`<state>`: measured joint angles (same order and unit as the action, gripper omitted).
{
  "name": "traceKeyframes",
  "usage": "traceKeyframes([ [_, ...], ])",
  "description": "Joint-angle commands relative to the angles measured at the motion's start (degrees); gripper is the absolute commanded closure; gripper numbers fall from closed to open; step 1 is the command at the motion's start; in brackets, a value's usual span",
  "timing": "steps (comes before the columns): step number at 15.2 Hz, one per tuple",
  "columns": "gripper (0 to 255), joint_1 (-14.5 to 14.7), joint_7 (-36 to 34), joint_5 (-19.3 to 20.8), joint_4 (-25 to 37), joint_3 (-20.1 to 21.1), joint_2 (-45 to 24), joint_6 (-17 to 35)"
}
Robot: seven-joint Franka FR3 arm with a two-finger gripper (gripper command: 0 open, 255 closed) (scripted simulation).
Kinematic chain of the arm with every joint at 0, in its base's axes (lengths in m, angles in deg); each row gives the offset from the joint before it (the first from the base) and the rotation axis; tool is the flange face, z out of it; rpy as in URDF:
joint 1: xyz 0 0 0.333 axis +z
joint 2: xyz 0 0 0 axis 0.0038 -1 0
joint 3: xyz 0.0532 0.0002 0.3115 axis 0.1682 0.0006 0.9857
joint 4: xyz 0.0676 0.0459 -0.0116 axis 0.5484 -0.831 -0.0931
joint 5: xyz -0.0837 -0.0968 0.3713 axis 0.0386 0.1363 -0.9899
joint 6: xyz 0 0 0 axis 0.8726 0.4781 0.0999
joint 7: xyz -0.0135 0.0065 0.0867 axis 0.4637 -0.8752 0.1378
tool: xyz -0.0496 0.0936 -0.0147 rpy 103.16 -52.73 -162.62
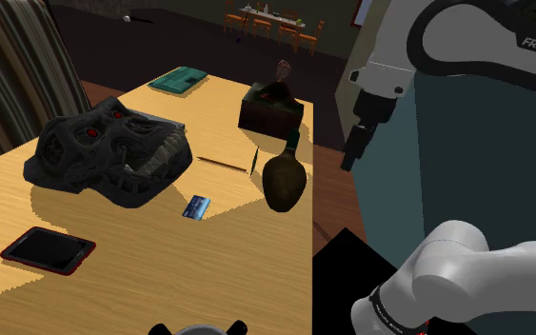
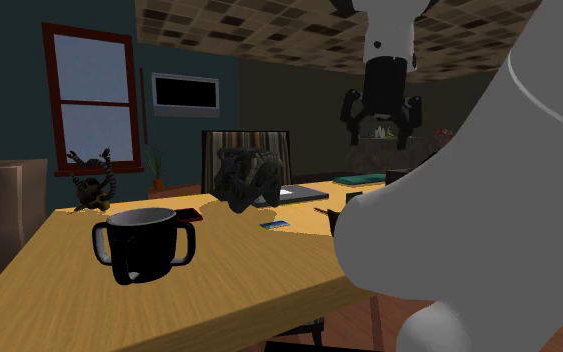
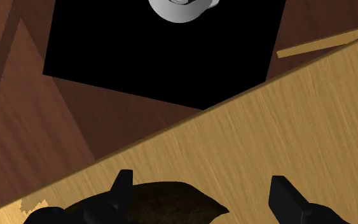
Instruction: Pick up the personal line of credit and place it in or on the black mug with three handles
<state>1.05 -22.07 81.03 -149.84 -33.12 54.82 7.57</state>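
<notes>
So basically nothing is done on this one yet. The card (image 1: 196, 206), a little blue thing, lies flat on the wooden table (image 1: 161, 276) around the middle of the shoulder view, just to the lower right of the big dark skull (image 1: 104, 152) and to the left of the dark brown vase (image 1: 283, 181). In the second exterior view the card is a small blue sliver near the centre of the frame.

The gripper (image 1: 353, 157) hangs up in the air at the right of the shoulder view, over the table's edge and well apart from the card. In the wrist view its fingers (image 3: 121, 186) stand wide apart with nothing clasped between them. The table edge, the floor and the top of the vase lie below.

The black mug (image 2: 144, 245) sits upright in the lower left of the second exterior view, with its mouth open to the top, well apart from the card.

The way I see it, the whole job is left to do: get over the card, come down, pinch it off the table (flat card, probably fiddly), lift, carry it to the mug and drop it in.
</notes>
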Motion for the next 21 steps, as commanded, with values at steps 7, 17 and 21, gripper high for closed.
traceKeyframes([
  [7,0,-0.9,-15.0,-7.5,2.1,6.8,-9.7,4.0],
  [17,0,-1.9,-37.8,-16.0,10.7,14.7,-30.4,12.5],
  [21,0,-2.0,-46.1,-17.9,15.5,16.4,-39.5,16.0],
])
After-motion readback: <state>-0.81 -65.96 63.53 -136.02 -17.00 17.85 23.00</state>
